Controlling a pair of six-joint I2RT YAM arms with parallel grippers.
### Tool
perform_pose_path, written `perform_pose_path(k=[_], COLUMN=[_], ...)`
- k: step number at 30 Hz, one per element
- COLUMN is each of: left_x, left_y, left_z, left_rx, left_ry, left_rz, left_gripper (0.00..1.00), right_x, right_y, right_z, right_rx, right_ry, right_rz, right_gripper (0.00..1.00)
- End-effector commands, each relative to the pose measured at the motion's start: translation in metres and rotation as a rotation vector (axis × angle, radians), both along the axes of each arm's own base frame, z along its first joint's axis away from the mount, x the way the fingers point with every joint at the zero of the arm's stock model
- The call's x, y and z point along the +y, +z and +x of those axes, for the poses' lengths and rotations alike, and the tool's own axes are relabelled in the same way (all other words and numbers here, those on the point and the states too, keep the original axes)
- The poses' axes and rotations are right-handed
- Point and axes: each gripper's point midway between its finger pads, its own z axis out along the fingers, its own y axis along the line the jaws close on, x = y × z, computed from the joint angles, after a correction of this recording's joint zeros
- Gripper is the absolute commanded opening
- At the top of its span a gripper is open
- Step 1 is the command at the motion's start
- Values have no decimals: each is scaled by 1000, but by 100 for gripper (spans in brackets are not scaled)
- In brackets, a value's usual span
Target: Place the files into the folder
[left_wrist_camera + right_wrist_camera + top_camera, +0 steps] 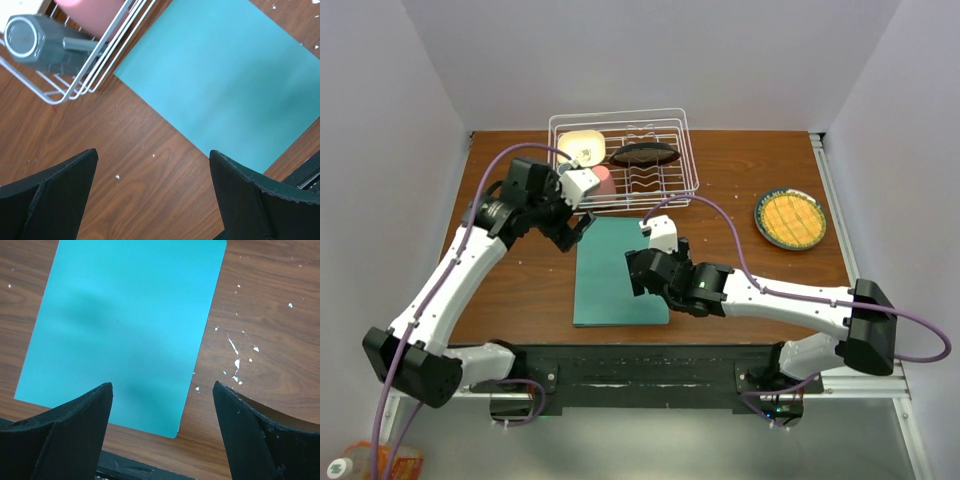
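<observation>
The scene is lit evenly and softly; faint, blurred shadows are cast on the flat teal-green folder in both wrist views.

The left arm and right arm are wearing white shells with black joints. Purple cables are trailing along both, and tool fingers are showing black

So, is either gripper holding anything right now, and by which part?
Nothing is held. The left gripper and right gripper are both open and empty; the folder lies flat, ungripped.
</observation>
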Motion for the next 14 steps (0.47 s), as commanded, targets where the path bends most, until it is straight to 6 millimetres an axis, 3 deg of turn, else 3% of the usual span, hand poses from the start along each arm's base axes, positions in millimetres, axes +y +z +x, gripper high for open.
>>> perform_pose_path(k=[1,14], left_x=[12,16], left_y=[-3,-19], left_z=[-5,-8], left_rx=[0,91], left_ry=[43,32], left_rz=[-44,-129], left_gripper=[100,100], right_x=[9,4], right_y=[18,18], right_z=[2,-8], right_rx=[-29,-15], right_ry=[61,78], right_rz=[11,68], right_gripper=[86,86])
